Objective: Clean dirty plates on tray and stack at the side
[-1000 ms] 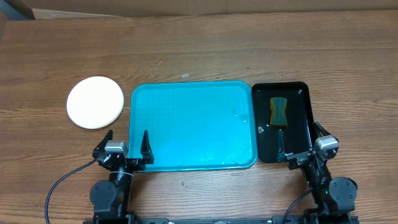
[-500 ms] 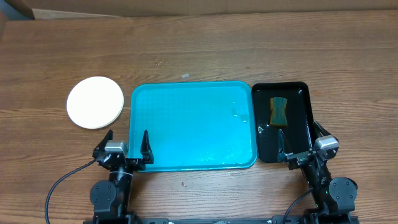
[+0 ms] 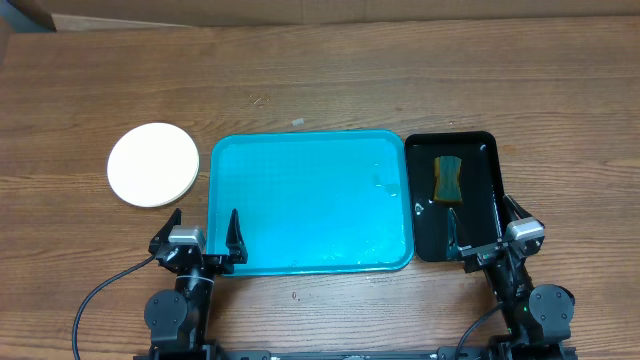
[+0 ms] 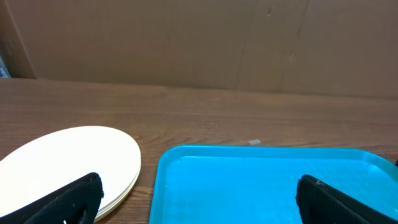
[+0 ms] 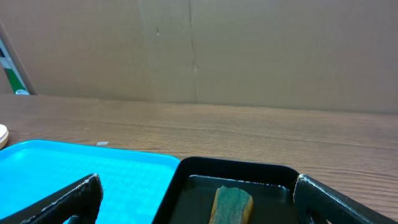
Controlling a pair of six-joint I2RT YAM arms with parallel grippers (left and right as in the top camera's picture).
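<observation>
Seemingly finished: plates point(image 3: 153, 165) stacked left of bare tray point(image 3: 300, 136); left tool point(image 3: 203, 224) and right tool point(image 3: 481, 218) gape empty; avoid nudging plates.

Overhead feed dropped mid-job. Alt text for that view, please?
Pale plates sit stacked on the wooden table left of the turquoise tray, which holds no plates. A black tray on its right holds a sponge; the left tool and right tool rest open and empty at the near edge.

The plates point(image 3: 154, 178) sit stacked, white on top, just left of the turquoise tray point(image 3: 309, 204).
</observation>
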